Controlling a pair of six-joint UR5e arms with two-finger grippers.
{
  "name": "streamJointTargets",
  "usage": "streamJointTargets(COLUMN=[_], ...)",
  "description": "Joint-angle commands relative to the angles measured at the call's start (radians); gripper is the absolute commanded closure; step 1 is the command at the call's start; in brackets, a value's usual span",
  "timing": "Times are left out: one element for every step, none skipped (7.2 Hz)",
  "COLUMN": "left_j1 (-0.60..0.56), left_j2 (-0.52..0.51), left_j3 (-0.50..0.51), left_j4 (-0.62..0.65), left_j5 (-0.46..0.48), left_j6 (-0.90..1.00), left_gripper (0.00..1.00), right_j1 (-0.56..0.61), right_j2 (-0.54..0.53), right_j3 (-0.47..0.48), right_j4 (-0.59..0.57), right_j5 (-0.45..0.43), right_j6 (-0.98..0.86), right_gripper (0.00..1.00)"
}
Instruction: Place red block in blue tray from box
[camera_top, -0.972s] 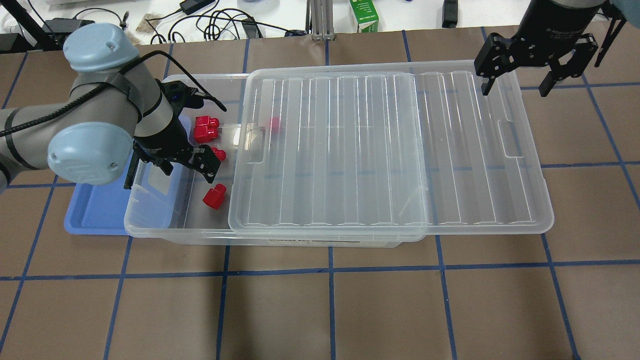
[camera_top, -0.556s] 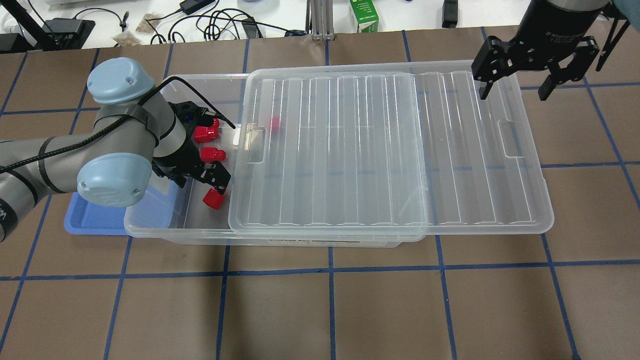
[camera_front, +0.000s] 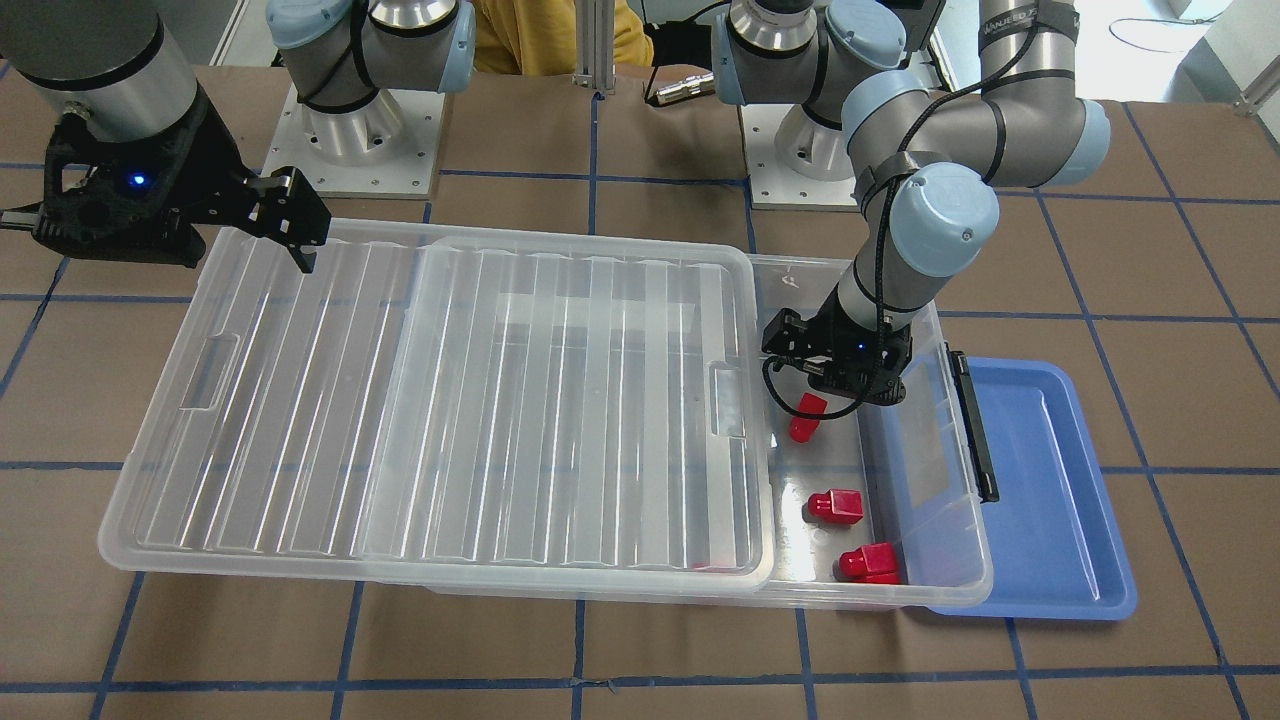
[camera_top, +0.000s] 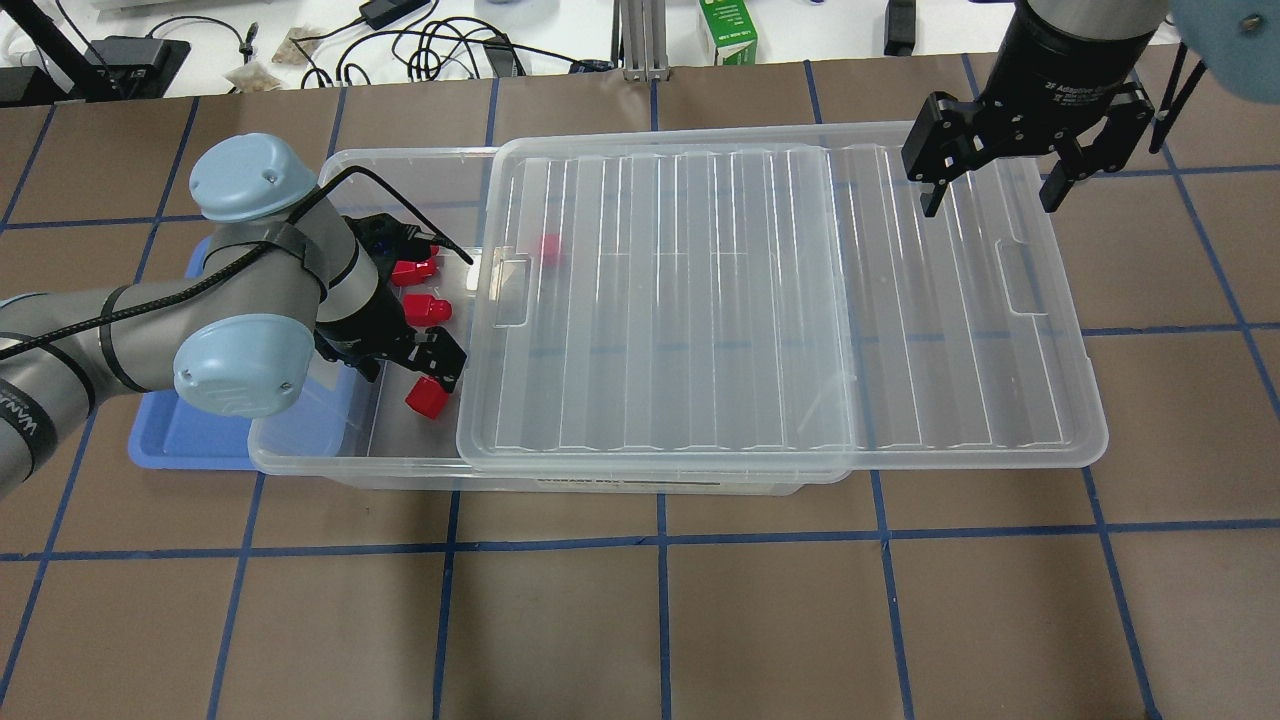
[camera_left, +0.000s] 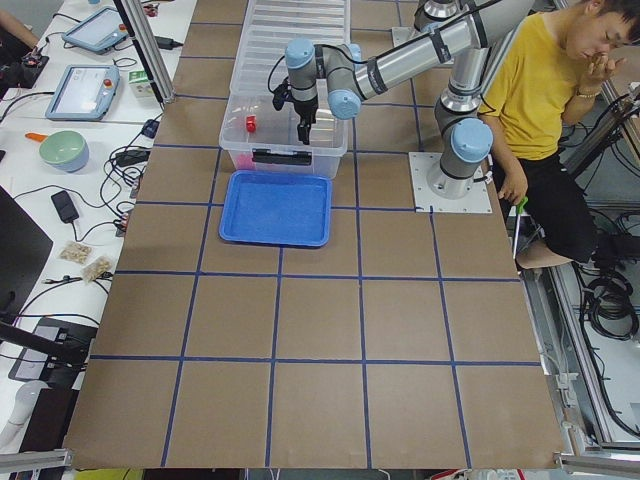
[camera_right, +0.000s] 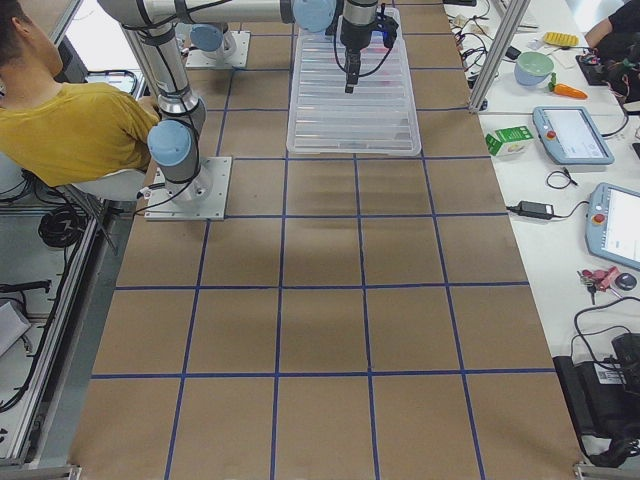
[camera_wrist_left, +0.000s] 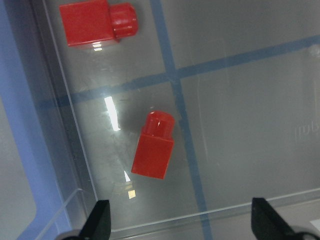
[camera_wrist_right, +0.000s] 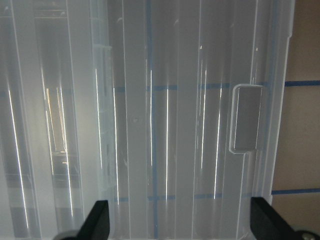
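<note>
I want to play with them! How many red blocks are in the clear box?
4. First block lies below the left tool; second block mid-floor; third block near the box's far wall, maybe hiding another; fourth block shows dimly under the lid.

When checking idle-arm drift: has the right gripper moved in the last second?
Yes. In the overhead view the right gripper has shifted left, from the far right corner of the lid further in over it.

The red block (camera_wrist_left: 153, 152) is smooth, glossy plastic. The box (camera_top: 350, 468) and its ribbed lid (camera_top: 750, 300) are clear, shiny plastic streaked with glare. The blue tray (camera_front: 1040, 480) is smooth, soft-sheened plastic. The table (camera_top: 700, 620) has a matt brown surface.
</note>
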Motion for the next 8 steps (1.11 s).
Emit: streamJointTargets(left_j1=[0.001,0.004,0.022,0.028,0.028,0.028,0.028,0.028], left_j2=[-0.033,-0.044,-0.047,-0.055,-0.065,-0.072,-0.081,-0.095], left_j3=[-0.002,-0.001,-0.002,-0.010,-0.012,-0.013,-0.018,-0.018], left_j4=[0.019,0.023,0.023,0.023,0.032,0.035,0.044,0.052], left_j5=[-0.001,0.002,0.002,0.002,0.002,0.002,0.002,0.002], left_j6=[-0.013,-0.013,-0.015,-0.016,-0.016,-0.018,-0.018,-0.018], left_gripper=[0.00,0.00,0.00,0.00,0.00,0.00,0.00,0.00], right_j1=[0.003,0.003,0.003,0.003,0.003,0.003,0.003,0.003], right_j2=[-0.007,-0.008,-0.008,-0.010,-0.010,-0.008,-0.008,-0.008], right_j3=[0.001,0.001,0.003,0.003,0.003,0.003,0.003,0.003], right_j4=[0.000,0.000,0.001,0.001,0.001,0.001,0.001,0.001], right_j5=[-0.005,-0.005,-0.004,-0.004,-0.005,-0.005,-0.007,-0.008], right_j6=[0.000,0.000,0.000,0.000,0.000,0.000,0.000,0.000], right_gripper=[0.00,0.00,0.00,0.00,0.00,0.00,0.00,0.00])
